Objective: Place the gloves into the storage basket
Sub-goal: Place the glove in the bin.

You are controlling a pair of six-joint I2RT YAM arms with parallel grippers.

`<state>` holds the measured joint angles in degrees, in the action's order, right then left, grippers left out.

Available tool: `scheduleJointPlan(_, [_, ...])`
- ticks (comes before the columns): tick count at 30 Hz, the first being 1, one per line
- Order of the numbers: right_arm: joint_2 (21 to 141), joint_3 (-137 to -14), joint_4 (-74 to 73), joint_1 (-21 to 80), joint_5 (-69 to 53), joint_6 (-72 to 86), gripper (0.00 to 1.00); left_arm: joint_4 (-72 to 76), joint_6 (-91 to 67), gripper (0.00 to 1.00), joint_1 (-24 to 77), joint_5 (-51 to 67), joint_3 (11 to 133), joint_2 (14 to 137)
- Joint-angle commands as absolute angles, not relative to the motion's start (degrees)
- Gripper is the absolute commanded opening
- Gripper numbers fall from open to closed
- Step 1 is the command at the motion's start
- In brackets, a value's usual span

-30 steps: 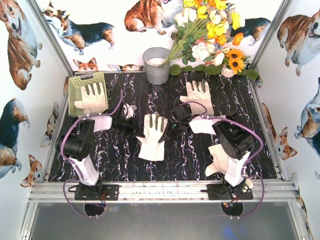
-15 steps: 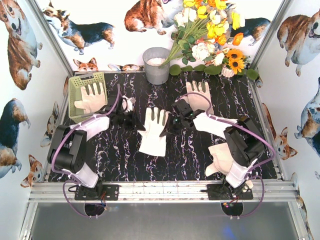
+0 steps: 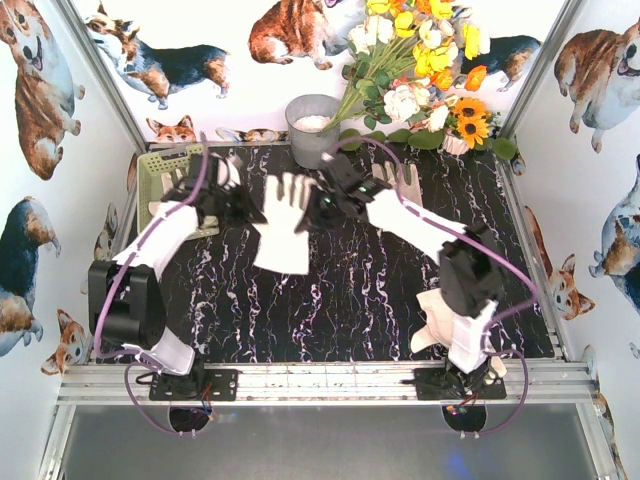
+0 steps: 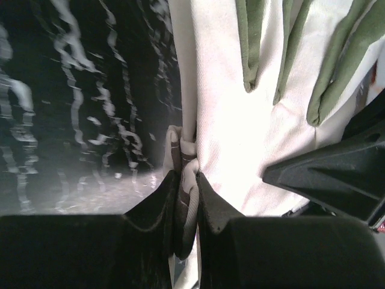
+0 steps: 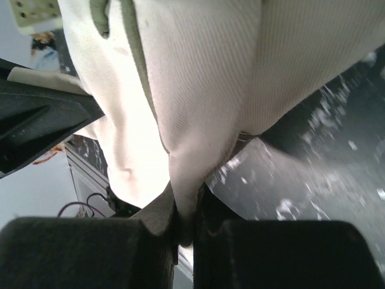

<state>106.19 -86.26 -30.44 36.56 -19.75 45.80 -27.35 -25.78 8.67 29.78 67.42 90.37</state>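
A cream-white glove (image 3: 283, 228) with grey-brown finger patches hangs in the air between both grippers, above the dark marbled table, just right of the storage basket (image 3: 158, 168). My left gripper (image 3: 248, 208) is shut on its left edge (image 4: 186, 165). My right gripper (image 3: 318, 208) is shut on a fold of its right edge (image 5: 191, 180). My left arm hides much of the pale yellow-green basket; a beige glove (image 3: 168, 207) shows at its near end. Another glove (image 3: 403, 180) lies at the back right. One more (image 3: 436, 322) lies by my right arm's base.
A round grey metal bucket (image 3: 312, 130) stands at the back centre, with a bunch of artificial flowers (image 3: 420, 80) to its right. Corgi-print walls close in the left, back and right sides. A corner of the basket (image 5: 33, 13) shows in the right wrist view.
Both arms have lifted the glove off the table's middle and carried it away from the bases and leftward, toward the basket. The other gloves have not moved.
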Motion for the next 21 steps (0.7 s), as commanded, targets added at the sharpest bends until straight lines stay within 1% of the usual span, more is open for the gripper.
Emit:
scheduleJointPlan(1, [114.31, -101.29, -31.84, 39.97, -19.28, 42.71, 0.0, -36.25, -21.23, 0.0, 4.97, 23.79, 73.93, 89.71])
scheduleJointPlan(6, [125.2, -117.51, -31.31, 42.9, -19.57, 43.06, 0.0, -40.28, -19.68, 0.0, 0.76, 16.47, 78.13, 89.05])
scheduleJointPlan(10, [132.43, -127.44, -28.52, 44.04, -19.6, 44.16, 0.0, -41.79, -18.4, 0.0, -2.08, 10.59, 80.85, 88.39])
scheduleJointPlan(13, [136.3, -131.36, -24.08, 44.25, -19.95, 45.63, 0.0, -41.99, -18.01, 0.0, -4.55, 8.03, 81.97, 88.07])
scheduleJointPlan(17, [139.35, -133.22, -17.58, 44.3, -19.9, 47.64, 0.0, -41.37, -17.39, 0.0, -7.57, 6.49, 82.93, 87.76])
scheduleJointPlan(21, [141.02, -134.75, -14.75, 44.38, -19.69, 48.59, 0.0, -40.55, -16.84, 0.0, -10.03, 6.09, 83.75, 88.04])
